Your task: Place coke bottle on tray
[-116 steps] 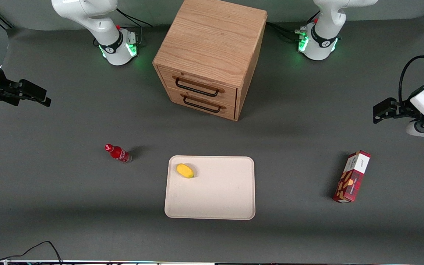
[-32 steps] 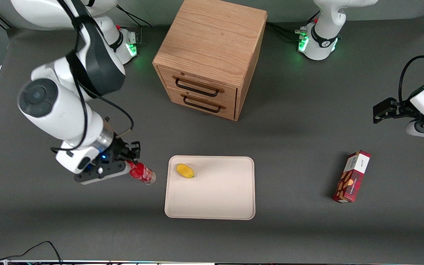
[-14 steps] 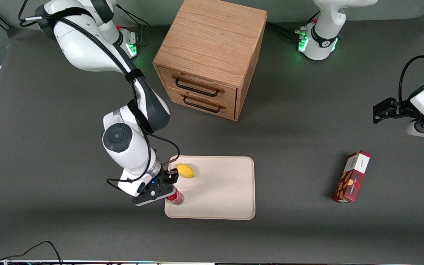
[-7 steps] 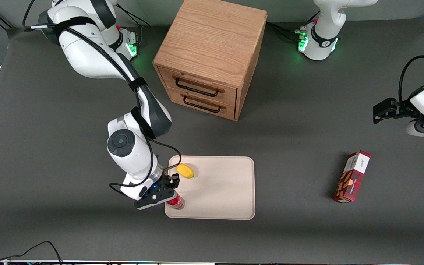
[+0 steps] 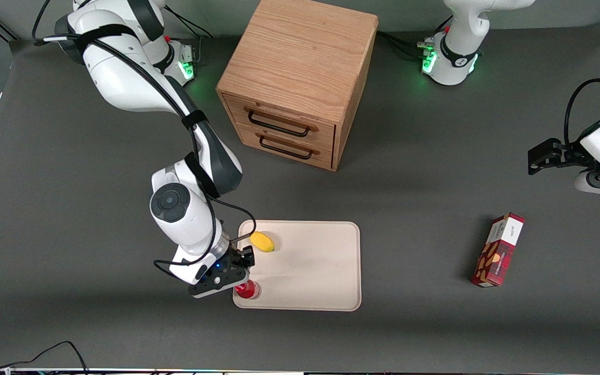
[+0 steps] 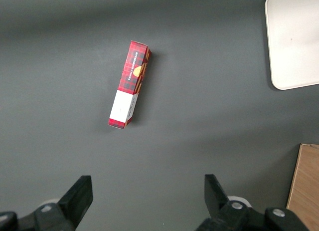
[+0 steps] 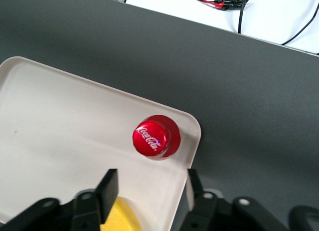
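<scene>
The coke bottle point(image 5: 246, 289), red with a red cap, stands upright on the cream-white tray point(image 5: 321, 281). It is in the tray's corner nearest the front camera, at the working arm's end. In the right wrist view I look down on its cap point(image 7: 153, 137), just inside the tray's rim point(image 7: 60, 121). My right gripper point(image 5: 235, 273) is open and empty above the bottle, a little farther from the front camera. Its fingers point(image 7: 107, 188) stand apart, clear of the cap, with the gripper's middle point(image 7: 150, 188) over the tray.
A yellow oval object point(image 5: 262, 241) lies on the tray beside the gripper and also shows in the right wrist view point(image 7: 117, 216). A wooden two-drawer cabinet point(image 5: 300, 78) stands farther back. A red snack box point(image 5: 498, 250) lies toward the parked arm's end.
The gripper carried the bottle from the table onto the tray's corner. In the last half second it opened and let go of the bottle, which now stands free.
</scene>
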`<state>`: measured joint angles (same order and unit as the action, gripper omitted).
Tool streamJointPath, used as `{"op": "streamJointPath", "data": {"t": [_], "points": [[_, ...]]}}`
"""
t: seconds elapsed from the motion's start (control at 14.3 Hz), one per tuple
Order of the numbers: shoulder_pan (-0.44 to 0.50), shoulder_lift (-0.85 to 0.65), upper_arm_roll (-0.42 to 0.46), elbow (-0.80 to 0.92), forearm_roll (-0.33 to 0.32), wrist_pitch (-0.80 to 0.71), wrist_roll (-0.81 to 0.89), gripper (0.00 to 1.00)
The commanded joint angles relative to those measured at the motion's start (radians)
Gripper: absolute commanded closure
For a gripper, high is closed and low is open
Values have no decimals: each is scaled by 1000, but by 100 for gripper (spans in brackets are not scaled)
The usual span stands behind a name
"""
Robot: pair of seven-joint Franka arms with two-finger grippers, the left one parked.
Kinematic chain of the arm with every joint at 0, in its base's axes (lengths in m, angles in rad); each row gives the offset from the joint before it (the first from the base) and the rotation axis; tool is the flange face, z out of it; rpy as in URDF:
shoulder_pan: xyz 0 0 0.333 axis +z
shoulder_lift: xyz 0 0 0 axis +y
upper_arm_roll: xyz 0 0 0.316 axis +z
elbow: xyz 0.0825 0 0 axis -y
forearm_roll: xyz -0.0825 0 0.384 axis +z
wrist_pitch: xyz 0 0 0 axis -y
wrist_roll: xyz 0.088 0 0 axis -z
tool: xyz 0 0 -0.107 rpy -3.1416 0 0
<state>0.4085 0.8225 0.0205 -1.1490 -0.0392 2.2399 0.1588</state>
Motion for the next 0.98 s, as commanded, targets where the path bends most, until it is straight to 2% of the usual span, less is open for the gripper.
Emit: {"op": "streamJointPath", "data": {"t": [0.0,0.35,0.7,0.91], "points": [[3,-5,-2,34,-16,-5,30,0],[-26,-147,-4,-18,-21,-242,39,0],[-134,-566,7,-429,-18,-356,39,0],[-210,-736,12,-495,-5,-483,30,0]]}}
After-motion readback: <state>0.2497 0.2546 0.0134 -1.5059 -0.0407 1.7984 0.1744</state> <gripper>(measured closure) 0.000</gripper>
